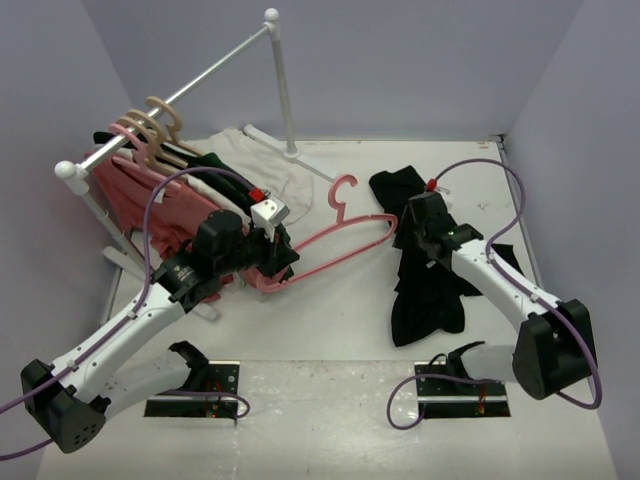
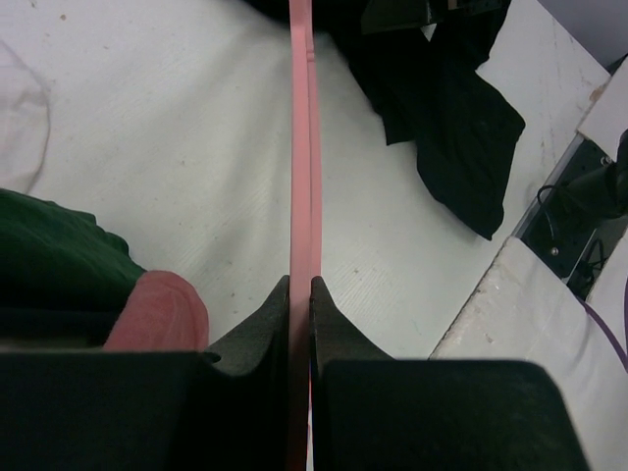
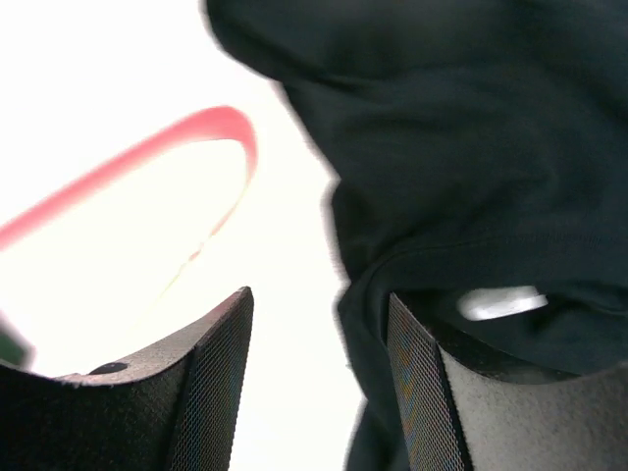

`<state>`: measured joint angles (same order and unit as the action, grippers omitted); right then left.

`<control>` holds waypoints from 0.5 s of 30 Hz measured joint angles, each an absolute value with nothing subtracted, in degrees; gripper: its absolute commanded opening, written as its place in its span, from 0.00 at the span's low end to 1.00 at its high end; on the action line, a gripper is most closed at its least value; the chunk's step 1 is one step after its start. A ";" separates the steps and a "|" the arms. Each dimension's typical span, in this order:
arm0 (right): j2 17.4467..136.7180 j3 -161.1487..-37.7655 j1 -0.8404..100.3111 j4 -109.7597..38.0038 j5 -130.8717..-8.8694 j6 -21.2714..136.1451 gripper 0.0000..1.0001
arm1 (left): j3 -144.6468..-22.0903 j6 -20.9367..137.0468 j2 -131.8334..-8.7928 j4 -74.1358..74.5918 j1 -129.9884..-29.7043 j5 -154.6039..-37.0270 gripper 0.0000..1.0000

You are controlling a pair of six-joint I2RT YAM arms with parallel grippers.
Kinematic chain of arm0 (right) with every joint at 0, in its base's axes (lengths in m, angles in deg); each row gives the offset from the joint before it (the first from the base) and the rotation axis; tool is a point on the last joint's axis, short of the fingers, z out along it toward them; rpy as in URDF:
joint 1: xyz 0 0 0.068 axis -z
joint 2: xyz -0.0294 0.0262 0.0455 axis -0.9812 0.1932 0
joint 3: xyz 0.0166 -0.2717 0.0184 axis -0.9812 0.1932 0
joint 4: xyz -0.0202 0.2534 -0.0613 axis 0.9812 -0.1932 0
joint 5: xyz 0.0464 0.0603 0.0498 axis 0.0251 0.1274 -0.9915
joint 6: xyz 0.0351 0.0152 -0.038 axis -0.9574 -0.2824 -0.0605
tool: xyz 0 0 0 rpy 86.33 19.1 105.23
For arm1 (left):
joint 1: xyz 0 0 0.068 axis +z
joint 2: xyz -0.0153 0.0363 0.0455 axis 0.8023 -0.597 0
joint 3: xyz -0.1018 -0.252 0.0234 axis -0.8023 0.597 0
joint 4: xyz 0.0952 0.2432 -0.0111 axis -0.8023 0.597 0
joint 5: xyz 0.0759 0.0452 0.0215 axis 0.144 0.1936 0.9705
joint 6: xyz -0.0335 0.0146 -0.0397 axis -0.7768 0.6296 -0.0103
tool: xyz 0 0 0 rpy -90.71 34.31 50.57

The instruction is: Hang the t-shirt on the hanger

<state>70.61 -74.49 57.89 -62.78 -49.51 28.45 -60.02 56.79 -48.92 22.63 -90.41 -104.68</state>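
Note:
The black t-shirt [image 1: 430, 290] lies crumpled on the table at the right; it also shows in the left wrist view [image 2: 442, 118] and the right wrist view [image 3: 471, 147]. The bright pink hanger [image 1: 345, 240] lies across the middle, its hook toward the back. My left gripper [image 1: 285, 262] is shut on the hanger's upper bar. My right gripper [image 1: 408, 238] is open at the t-shirt's left edge, next to the hanger's right corner [image 3: 221, 128]. The shirt's edge lies between the right fingers [image 3: 211, 383].
A white clothes rail [image 1: 190, 85] stands at the back left with several hangers and pink, dark green and white garments [image 1: 150, 195] beneath it. White fabric [image 1: 285, 180] lies by the rail's post. Mounting plates [image 1: 195, 395] sit at the near edge.

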 measured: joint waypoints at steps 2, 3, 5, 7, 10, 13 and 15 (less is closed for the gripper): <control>70.61 -76.46 55.12 -62.93 -48.69 27.60 0.58 | -60.02 56.79 -48.99 22.74 -90.34 -104.31 0.00; 70.61 -77.03 53.82 -62.76 -48.69 27.19 0.58 | -60.02 56.79 -48.99 22.74 -90.25 -104.01 0.00; 70.85 -77.53 52.03 -62.12 -49.58 26.50 0.58 | -60.02 56.79 -48.99 22.74 -90.11 -103.29 0.00; 72.26 -77.78 51.25 -60.99 -51.70 25.81 0.58 | -60.02 56.77 -48.99 22.76 -89.92 -102.21 0.00; 76.72 -79.07 51.14 -59.74 -54.09 25.16 0.58 | -60.02 56.73 -48.99 22.86 -89.40 -100.30 0.00; 80.64 -79.88 50.92 -58.58 -57.00 24.93 0.58 | -60.02 56.65 -48.90 23.03 -88.64 -97.94 0.00; 82.99 -81.00 50.14 -58.39 -59.61 25.30 0.59 | -60.02 56.50 -48.76 23.03 -87.84 -96.76 0.00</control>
<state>82.99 -81.00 50.14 -58.39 -59.61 25.30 -60.02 56.50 -48.76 23.03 -87.84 -96.76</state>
